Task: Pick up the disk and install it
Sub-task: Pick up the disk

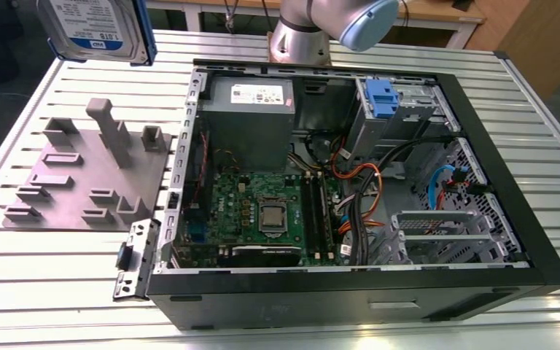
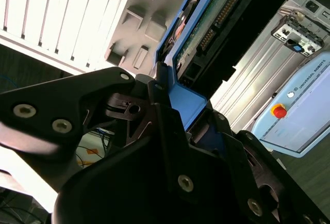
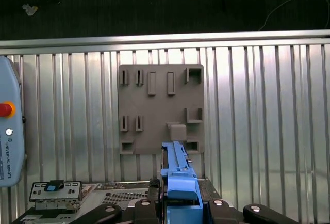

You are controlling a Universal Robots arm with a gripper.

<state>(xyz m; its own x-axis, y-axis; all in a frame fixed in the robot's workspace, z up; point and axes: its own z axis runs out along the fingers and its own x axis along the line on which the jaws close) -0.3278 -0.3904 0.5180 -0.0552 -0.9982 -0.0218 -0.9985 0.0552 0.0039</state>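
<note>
The disk (image 1: 95, 29), silver with a white-and-blue label and blue side rails, hangs upright in the air at the top of the exterior view's left, above the slatted table and clear of the case. In the second wrist view its green circuit-board side (image 2: 206, 22) and blue rail run away from my gripper (image 2: 175, 105), whose black fingers (image 2: 160, 92) are clamped on the rail's end. In the first wrist view the blue rail (image 3: 178, 175) rises edge-on out of my gripper (image 3: 178, 206), over the grey fixture below.
An open black computer case (image 1: 475, 146) lies on the slatted metal table (image 1: 56, 262), with a grey power-supply box (image 1: 251, 109), motherboard (image 1: 260, 211) and a drive bay with a blue latch tab (image 1: 382, 98). A grey slotted fixture (image 1: 85, 175) sits beside it. The arm's base (image 1: 305, 36) stands behind.
</note>
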